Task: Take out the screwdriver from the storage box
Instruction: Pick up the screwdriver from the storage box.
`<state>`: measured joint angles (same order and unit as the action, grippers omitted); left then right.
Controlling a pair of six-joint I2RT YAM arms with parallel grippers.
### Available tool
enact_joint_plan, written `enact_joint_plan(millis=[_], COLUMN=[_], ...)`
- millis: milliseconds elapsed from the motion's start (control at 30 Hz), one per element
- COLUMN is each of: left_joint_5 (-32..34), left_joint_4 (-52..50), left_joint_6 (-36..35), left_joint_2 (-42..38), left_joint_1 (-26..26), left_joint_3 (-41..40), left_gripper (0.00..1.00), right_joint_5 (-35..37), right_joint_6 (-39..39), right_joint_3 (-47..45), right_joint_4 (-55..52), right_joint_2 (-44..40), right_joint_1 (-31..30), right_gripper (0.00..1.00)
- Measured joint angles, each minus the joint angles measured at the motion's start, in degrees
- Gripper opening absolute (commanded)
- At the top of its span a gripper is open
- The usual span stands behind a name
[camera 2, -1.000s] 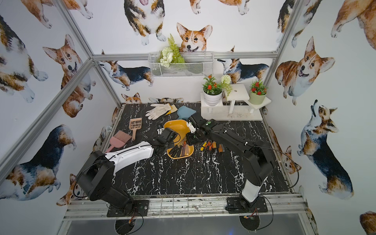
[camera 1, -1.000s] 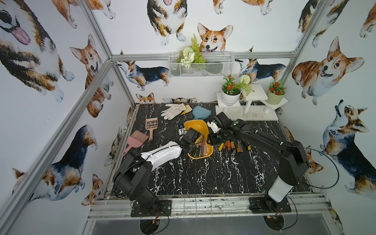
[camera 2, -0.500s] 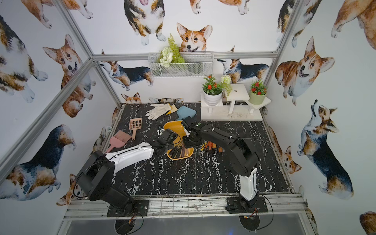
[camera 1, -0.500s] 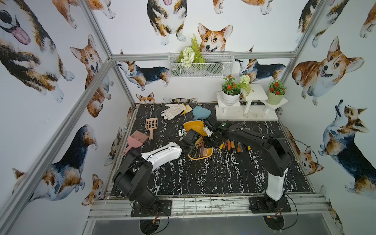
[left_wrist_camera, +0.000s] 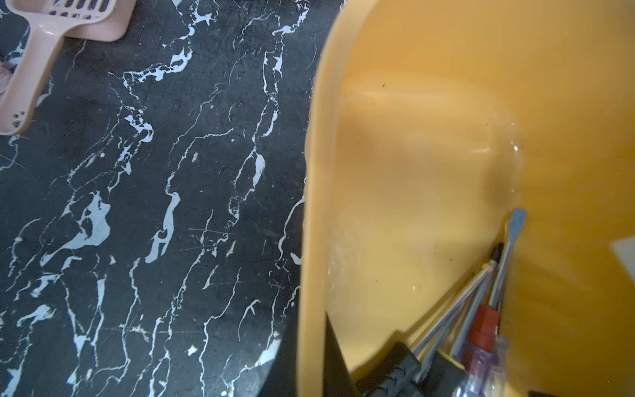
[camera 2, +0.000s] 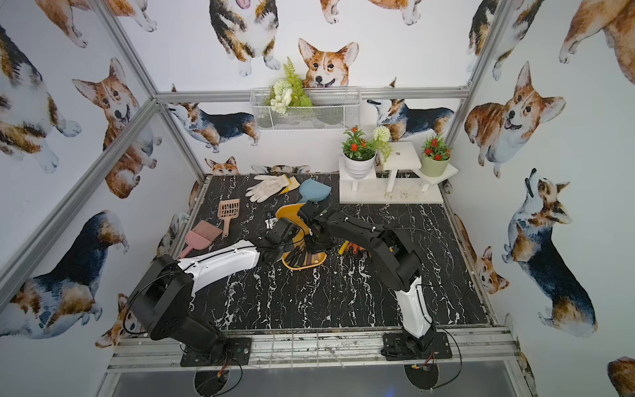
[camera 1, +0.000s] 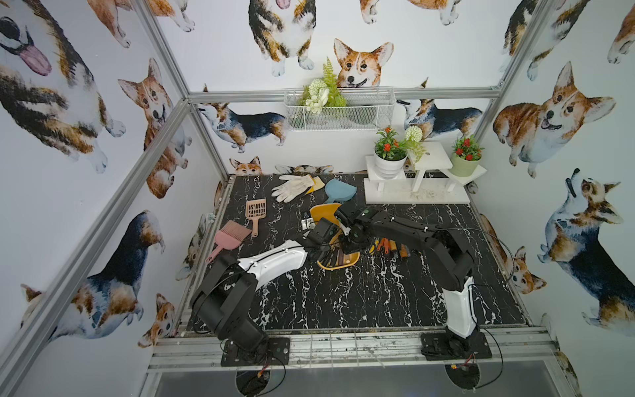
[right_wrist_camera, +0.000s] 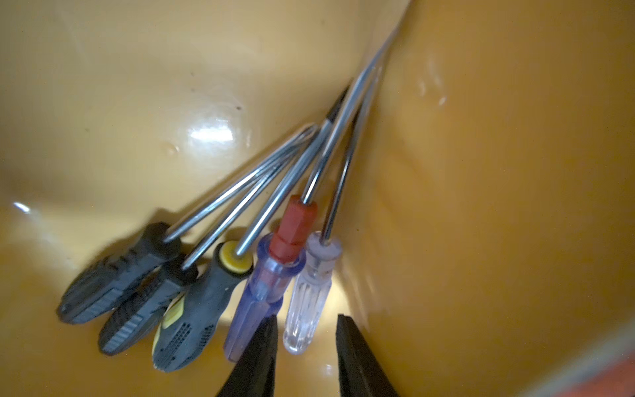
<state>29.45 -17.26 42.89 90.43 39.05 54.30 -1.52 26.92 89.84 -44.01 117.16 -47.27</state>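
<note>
The mustard-yellow storage box [camera 1: 323, 212] [camera 2: 286, 213] stands tipped up on the black marble table. My left gripper [left_wrist_camera: 314, 371] is shut on the box's rim [left_wrist_camera: 311, 240], one finger on each side of the wall. Several screwdrivers lie bunched in the low end of the box: a clear-handled screwdriver [right_wrist_camera: 311, 292], a blue one with a red collar [right_wrist_camera: 261, 288], and black-handled ones [right_wrist_camera: 117, 275]. My right gripper [right_wrist_camera: 307, 318] is inside the box and open. Its fingers stand either side of the clear handle's end, with a gap on the wall side.
More screwdrivers with orange handles [camera 1: 391, 247] lie on the table right of the box. A pink brush [camera 1: 228, 237], a scoop [camera 1: 256, 211], gloves [camera 1: 292, 185] and a blue item [camera 1: 338, 190] lie behind and to the left. A white plant stand [camera 1: 415, 197] is at the back right.
My right arm has swung left and lowered its gripper into the box, and its jaws have narrowed. The left arm and the box have stayed put.
</note>
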Motion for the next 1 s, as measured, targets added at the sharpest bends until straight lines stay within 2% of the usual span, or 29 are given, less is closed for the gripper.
enact_joint_plan(millis=[600,767,867,1000], left_joint_5=[0.0,0.11,0.17,0.7], left_joint_4=[0.28,-0.13,-0.37,-0.46], left_joint_6=[0.0,0.02,0.07,0.55], left_joint_2=[-1.25,-1.42,-1.42,-1.44], left_joint_1=[0.17,0.17,0.07,0.09], left_joint_3=[0.0,0.0,-0.02,-0.37], left_gripper=[0.0,0.0,0.0,0.0], right_joint_5=[-0.85,-1.95,-2.34,-2.54], right_joint_6=[0.35,-0.02,-0.07,-0.42], right_joint_3=[1.25,1.2,0.42,-1.27], right_joint_4=[1.49,1.95,2.73,4.55], right_joint_2=[4.31,4.59,4.33,3.1], right_joint_1=[-0.2,0.07,0.09,0.13], right_gripper=[0.37,0.28,0.27,0.15])
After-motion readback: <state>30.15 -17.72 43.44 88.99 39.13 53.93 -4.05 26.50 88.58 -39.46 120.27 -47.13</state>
